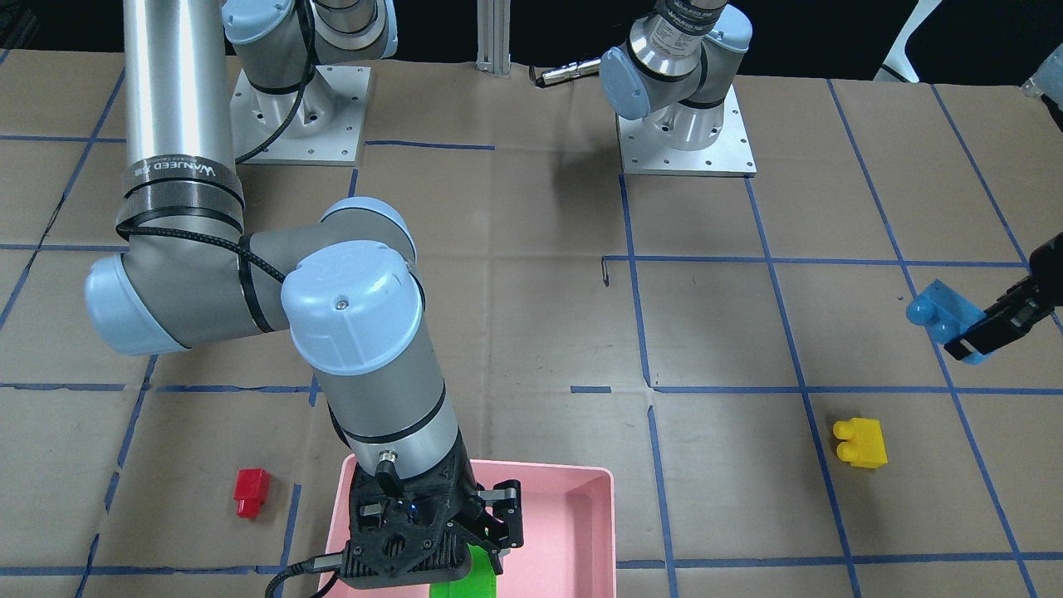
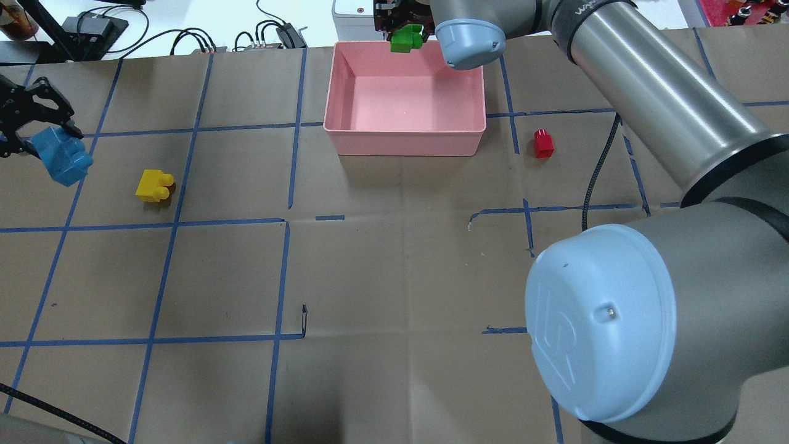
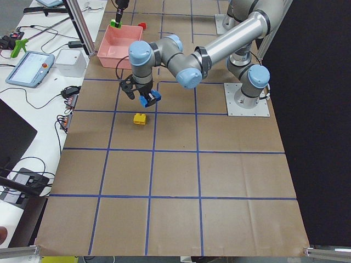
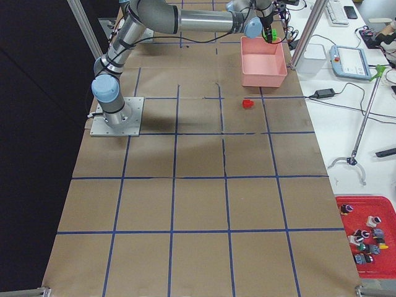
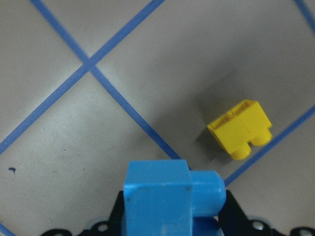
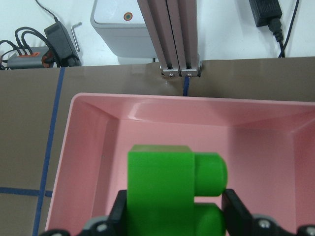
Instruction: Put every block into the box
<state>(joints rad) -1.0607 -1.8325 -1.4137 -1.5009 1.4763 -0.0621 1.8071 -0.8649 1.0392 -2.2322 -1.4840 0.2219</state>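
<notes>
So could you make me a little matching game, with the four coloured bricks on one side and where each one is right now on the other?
Bricks:
1. green brick
2. blue brick
3. yellow brick
4. red brick

Places:
a. on the table, right beside the box
b. in the left gripper
c. in the right gripper, over the box
d. on the table, far from the box, near the left gripper

Pairs: 1-c, 2-b, 3-d, 4-a.
</notes>
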